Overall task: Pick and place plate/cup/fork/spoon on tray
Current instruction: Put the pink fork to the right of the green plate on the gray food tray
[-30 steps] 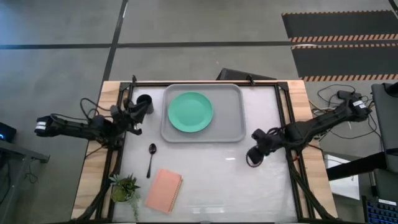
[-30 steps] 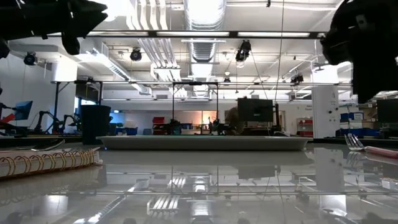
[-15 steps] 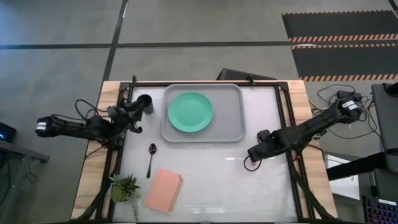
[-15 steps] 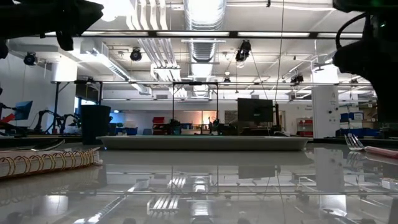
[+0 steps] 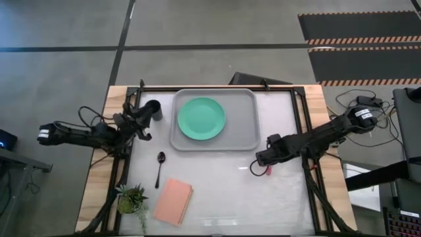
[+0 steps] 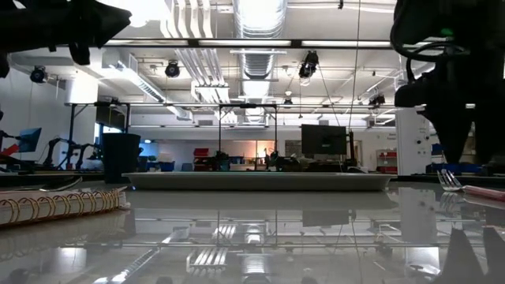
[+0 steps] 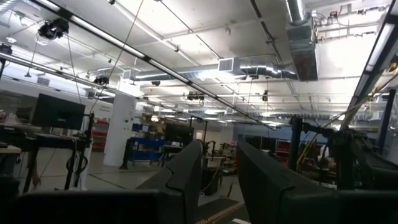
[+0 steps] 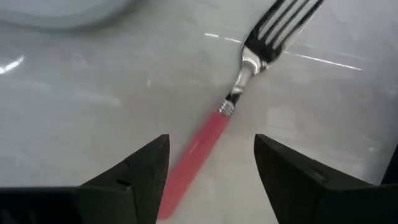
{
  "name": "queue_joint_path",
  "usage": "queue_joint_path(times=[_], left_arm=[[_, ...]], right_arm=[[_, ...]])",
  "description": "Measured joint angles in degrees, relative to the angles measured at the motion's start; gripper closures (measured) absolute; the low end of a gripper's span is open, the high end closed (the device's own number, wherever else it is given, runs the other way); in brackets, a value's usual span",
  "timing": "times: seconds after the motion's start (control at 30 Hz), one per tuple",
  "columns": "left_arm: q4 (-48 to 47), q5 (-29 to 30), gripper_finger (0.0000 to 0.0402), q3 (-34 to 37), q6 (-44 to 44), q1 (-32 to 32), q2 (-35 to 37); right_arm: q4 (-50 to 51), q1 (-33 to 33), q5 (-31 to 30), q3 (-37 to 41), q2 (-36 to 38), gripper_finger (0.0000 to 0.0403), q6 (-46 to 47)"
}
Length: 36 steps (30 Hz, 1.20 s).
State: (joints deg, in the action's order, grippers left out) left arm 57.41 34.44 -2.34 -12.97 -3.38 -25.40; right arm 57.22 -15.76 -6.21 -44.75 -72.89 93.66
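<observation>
Of 4 items, only the round mint-green plate (image 5: 201, 118) was found on the light-grey rimmed rectangular tray (image 5: 247, 139); beside that tray, the red-handled silver-tined fork (image 8: 214, 127) was straddled, ungripped, by the spread-fingered right gripper (image 8: 211, 171), while the near-black cylindrical cup (image 5: 152, 109) and slim black spoon (image 5: 160, 168) remained off the tray near the parted-fingered left gripper (image 5: 141, 122).

Two dark, near-black jointed arms, left arm (image 5: 79, 133) at frame left, right arm (image 5: 329, 135) at frame right. Thin black cables loop along both. Pale band near each outer end. Right gripper's fingers (image 8: 140, 174) matte black, wedge-shaped.
</observation>
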Motion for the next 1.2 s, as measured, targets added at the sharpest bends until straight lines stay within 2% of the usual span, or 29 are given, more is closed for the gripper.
queue_joint_path(times=[0.23,0.63,0.77,1.07,1.2], left_arm=[[-0.9,0.1,0.0318,0.1,-1.4,0.0,-0.4],[-0.8,0.2,0.0318,0.1,-2.9,0.0,0.4],[-0.8,0.2,0.0318,0.1,-2.9,0.0,0.9],[-0.9,0.2,0.0318,0.1,-2.8,0.0,1.2],[-0.9,0.1,0.0318,0.1,-2.8,0.0,1.3]], right_arm=[[-1.9,0.4,-1.1,3.0,0.0,0.0184,3.7],[-11.6,0.4,-1.6,11.4,0.2,0.019,7.0],[-11.7,0.4,-1.7,12.0,0.3,0.0225,6.9],[-10.2,0.4,-1.6,12.2,0.3,0.0345,6.2],[-9.9,0.2,-1.8,12.1,0.3,0.0374,6.2]])
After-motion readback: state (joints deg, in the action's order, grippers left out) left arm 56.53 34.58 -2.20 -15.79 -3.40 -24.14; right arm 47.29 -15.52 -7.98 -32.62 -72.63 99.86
